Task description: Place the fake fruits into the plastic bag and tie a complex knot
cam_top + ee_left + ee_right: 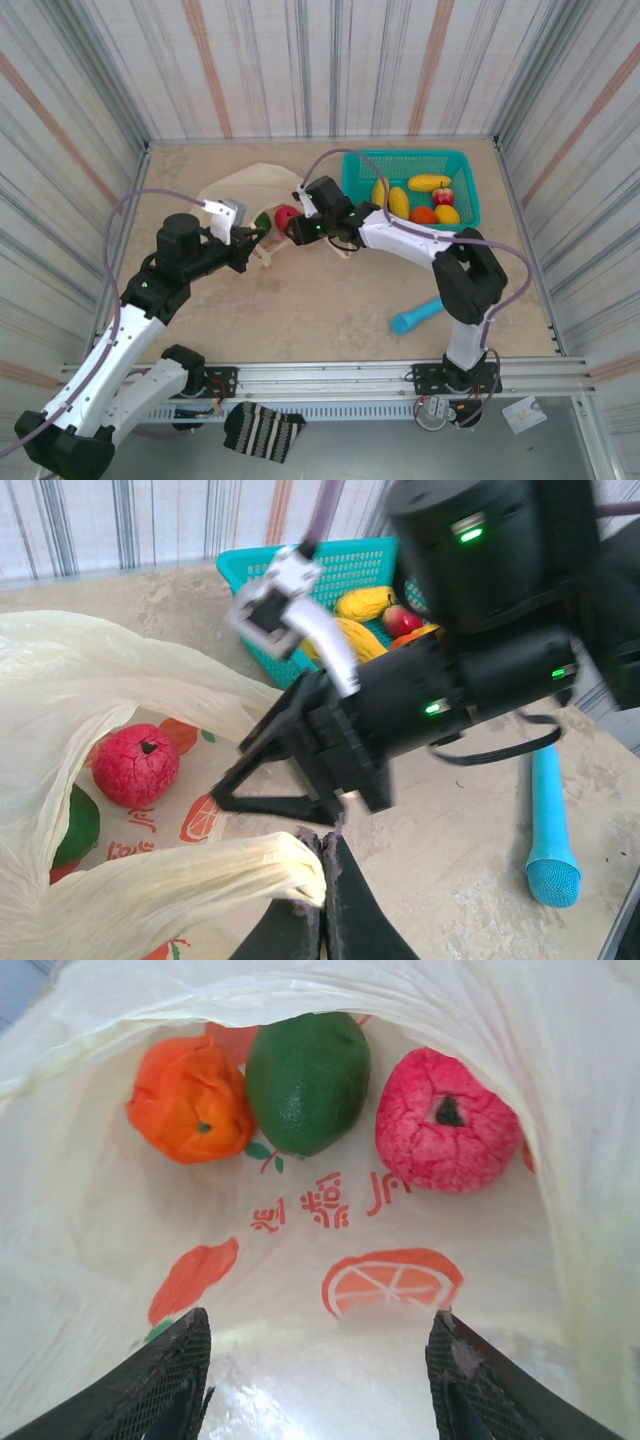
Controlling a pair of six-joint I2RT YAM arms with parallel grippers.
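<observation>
The plastic bag (240, 185) lies open at the table's back left. My left gripper (325, 848) is shut on a bunched strip of the bag's rim (250, 865), and from above this gripper (258, 243) sits at the bag's near side. My right gripper (320, 1360) stands open at the bag's mouth with nothing between its fingers. Inside the bag (330, 1290) lie three fake fruits: an orange one (190, 1100), a dark green one (305, 1080) and a red one (445, 1120). From the left wrist I see the red fruit (135, 765) and the green one (75, 830).
A teal basket (410, 154) at the back right holds several more fruits: yellow ones (398, 202), a red apple (442, 196) and an orange (424, 214). A blue stick (417, 316) lies near the right arm's base. Striped walls close off three sides.
</observation>
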